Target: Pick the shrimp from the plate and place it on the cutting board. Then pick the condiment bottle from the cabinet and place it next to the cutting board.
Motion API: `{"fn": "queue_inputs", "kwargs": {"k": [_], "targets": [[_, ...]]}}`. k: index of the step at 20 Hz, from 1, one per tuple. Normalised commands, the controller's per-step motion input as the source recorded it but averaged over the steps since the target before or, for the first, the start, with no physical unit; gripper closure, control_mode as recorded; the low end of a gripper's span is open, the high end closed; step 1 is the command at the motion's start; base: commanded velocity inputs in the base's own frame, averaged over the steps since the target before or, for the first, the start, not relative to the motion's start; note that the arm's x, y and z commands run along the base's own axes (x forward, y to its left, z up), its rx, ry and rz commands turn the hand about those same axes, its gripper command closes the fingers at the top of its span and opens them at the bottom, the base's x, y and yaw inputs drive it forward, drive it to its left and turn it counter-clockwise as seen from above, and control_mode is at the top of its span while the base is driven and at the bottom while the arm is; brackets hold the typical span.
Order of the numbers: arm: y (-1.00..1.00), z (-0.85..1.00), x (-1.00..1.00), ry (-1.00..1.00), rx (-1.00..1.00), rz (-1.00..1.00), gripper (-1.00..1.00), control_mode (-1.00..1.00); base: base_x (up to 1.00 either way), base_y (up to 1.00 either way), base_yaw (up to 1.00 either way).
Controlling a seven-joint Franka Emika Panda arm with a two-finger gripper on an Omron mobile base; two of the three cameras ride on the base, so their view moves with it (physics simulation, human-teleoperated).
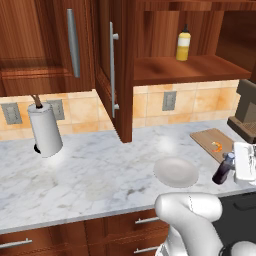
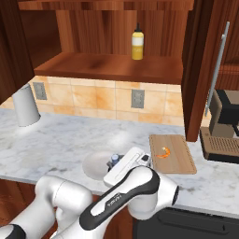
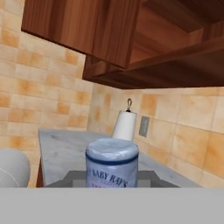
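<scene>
Shrimp: the shrimp [image 1: 217,146] lay on the cutting board [image 1: 210,136], so the first half looked done.
Plate: the plate [image 1: 176,171] sat bare on the tabletop [image 1: 90,172], just beside the cutting board.
Bottle: the condiment bottle [image 1: 223,169] was out of the cabinet [image 1: 165,70], gripped in the hand [image 1: 235,167], low over the tabletop between plate and cutting board.
Left: setting the bottle down beside the cutting board and letting go.
Arm: reached forward and low toward the cutting board, hand roughly level, fingers closed on the bottle's body.
</scene>
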Motion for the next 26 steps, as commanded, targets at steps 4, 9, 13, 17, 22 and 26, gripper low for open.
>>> {"fn": "queue_inputs", "kwargs": {"k": [4,9,13,17,22,26], "targets": [[-0.08,-0.15,0.12,0.0,0.0,0.0,1.0,-1.0,0.0,0.0,0.0],[-0.09,-0.15,0.06,0.0,0.0,0.0,1.0,-1.0,0.0,0.0,0.0],[-0.08,-0.15,0.04,0.0,0.0,0.0,1.0,-1.0,0.0,0.0,0.0],[-0.04,-0.17,0.11,-0.02,0.0,0.0,1.0,-1.0,0.0,0.0,0.0],[0.0,-0.21,0.21,-0.05,0.0,0.0,1.0,-1.0,0.0,0.0,0.0],[-0.01,-0.23,0.24,-0.06,0.01,0.0,1.0,-1.0,0.0,0.0,0.0]]}}
